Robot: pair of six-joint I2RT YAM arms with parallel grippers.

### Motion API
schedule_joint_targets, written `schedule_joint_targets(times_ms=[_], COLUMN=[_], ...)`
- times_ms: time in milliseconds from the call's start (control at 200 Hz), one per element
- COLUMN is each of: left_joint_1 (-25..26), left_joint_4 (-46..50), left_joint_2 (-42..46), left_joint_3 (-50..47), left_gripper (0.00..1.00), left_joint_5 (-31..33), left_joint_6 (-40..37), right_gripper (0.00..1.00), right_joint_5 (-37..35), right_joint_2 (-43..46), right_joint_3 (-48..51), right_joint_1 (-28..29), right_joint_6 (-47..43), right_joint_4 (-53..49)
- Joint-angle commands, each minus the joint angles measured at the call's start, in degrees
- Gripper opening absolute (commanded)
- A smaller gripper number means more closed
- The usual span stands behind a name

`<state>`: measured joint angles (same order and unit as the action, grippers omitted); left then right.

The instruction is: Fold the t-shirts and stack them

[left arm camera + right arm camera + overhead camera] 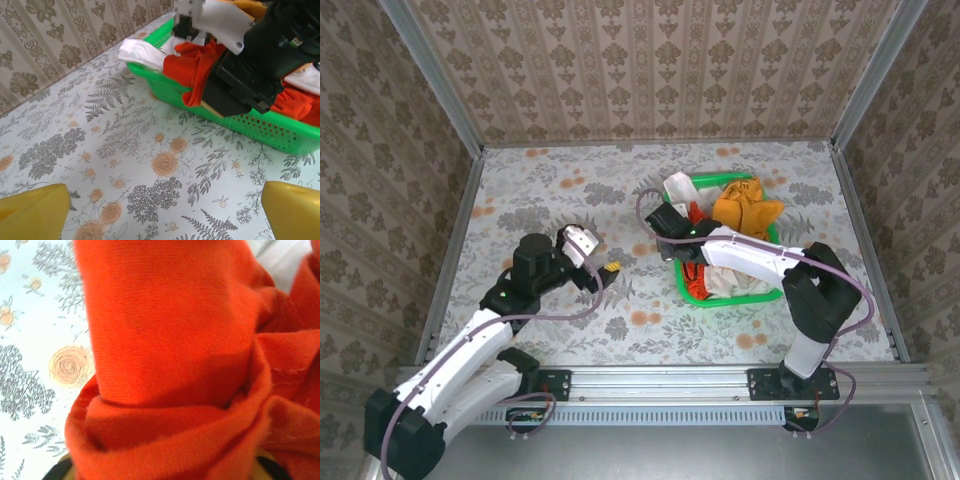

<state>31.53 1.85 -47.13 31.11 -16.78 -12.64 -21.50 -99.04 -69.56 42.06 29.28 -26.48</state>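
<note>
Item one, my left end effector [603, 272]: released, its two yellow fingertips [35, 210] spread wide at the lower corners of the left wrist view, with nothing between them but bare counter [100, 140]. It is held well above the floral surface, to the left of the green plastic basket [725, 301] and apart from it. Item two, my right end effector [668, 226]: reaching into the basket's left end from the right, in among the cloth. The red-orange t-shirt [175, 340] bunches right up against its camera and covers the fingers, so I cannot tell whether it is clenched on the cloth or released. Item three, the t-shirts, all in or on the basket. The red-orange one has a fold draped over the basket's rim in the left wrist view, and more of it shows at the near left corner from above. The mustard-orange t-shirt [747, 210] is heaped at the far right of the basket. A white t-shirt [678, 187] hangs over the far left corner, and further white cloth [732, 283] lies beneath my right arm at the near side. Item four, the basket itself — perforated green walls, standing on the right half of the counter.
</note>
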Motion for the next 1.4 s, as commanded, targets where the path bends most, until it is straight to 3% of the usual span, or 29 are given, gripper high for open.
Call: schedule_joint_targets(times_ms=[0, 105, 615, 920, 1395], left_joint_1=[0.55, 0.48, -0.57, -2.24, -1.56], left_joint_4=[-2.81, -1.80, -3.46, -4.55, -5.04], left_joint_2=[-2.86, -5.77, -15.40, -21.14, -24.63], left_joint_3=[1.27, 4.94, 13.89, 18.27, 19.42], left_gripper=[1.00, 1.00, 1.00, 1.00, 1.00], left_joint_5=[-1.19, -0.44, 2.78, 5.81, 1.57], left_joint_6=[2.16, 3.94, 9.89, 14.05, 8.03], right_gripper=[0.07, 0.00, 0.00, 0.00, 0.00], right_joint_5=[0.53, 0.81, 4.52, 6.99, 7.71], right_joint_2=[-0.13, 0.80, -1.51, -6.16, -12.24], right_joint_3=[0.17, 0.16, -1.24, -4.47, -13.89], right_joint_1=[-2.34, -4.46, -21.28, -28.88, -36.09], right_joint_6=[-4.27, -8.70, -30.09, -34.08, -40.89], right_joint_4=[-3.32, -2.79, 3.98, 6.99, 6.61])
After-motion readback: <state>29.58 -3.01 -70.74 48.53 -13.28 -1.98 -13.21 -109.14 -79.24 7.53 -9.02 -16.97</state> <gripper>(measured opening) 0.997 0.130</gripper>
